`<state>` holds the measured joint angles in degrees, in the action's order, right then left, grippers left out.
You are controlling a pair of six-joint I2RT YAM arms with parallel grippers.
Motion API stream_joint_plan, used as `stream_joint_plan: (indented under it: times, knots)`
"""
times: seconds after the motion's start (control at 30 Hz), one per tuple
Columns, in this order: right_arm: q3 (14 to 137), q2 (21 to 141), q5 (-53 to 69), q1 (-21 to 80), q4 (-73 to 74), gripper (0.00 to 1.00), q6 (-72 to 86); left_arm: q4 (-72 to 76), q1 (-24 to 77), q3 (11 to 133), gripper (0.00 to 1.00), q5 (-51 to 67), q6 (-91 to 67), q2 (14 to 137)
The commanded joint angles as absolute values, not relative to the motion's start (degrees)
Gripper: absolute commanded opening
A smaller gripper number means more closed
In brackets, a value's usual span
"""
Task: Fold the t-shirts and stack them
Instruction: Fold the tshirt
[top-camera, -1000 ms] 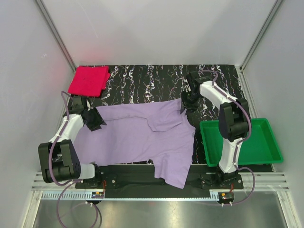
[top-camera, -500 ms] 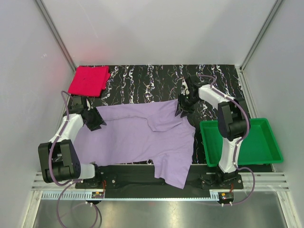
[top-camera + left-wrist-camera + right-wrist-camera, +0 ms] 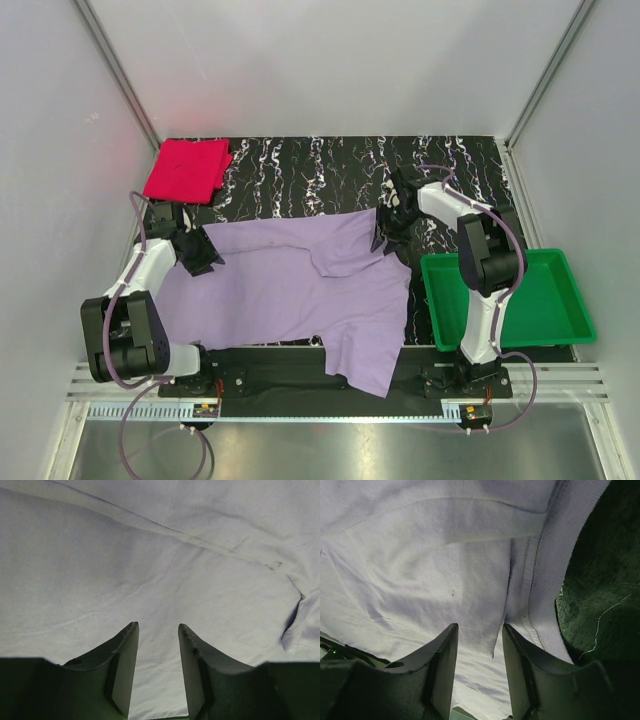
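The lavender t-shirt lies spread across the middle of the table, with one part hanging over the near edge. The pink-red t-shirt sits as a folded square at the far left corner. My left gripper is low over the lavender shirt's left end. Its jaws stand open with flat cloth under them. My right gripper is at the shirt's far right corner. It is open, and a loose flap of hemmed cloth lies between the fingers, unpinched.
A green plastic tray stands at the right, close behind the right arm. The black marbled tabletop shows beyond the shirt and beside its hem. White walls close in on three sides.
My right gripper has come down and left onto the shirt's far right corner, and its jaws have spread a little. The left arm and both shirts have stayed put.
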<state>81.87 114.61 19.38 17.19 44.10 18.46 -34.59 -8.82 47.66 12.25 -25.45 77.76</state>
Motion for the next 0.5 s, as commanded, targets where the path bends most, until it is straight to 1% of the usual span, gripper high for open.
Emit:
stream_joint_plan:
  times: [0.0,0.2,0.47]
  knots:
    - [81.8,114.6,21.0,17.0,42.4,0.48,18.5,-33.7,-8.5,49.5,0.43,13.5,-25.0,77.6]
    - [81.8,113.0,22.7,17.0,41.1,0.47,18.9,-33.8,-8.5,48.9,0.43,13.4,-25.0,77.2]
    - [80.7,111.3,30.5,17.0,38.3,0.45,21.1,-33.5,-8.5,49.0,0.43,13.5,-25.3,77.2]
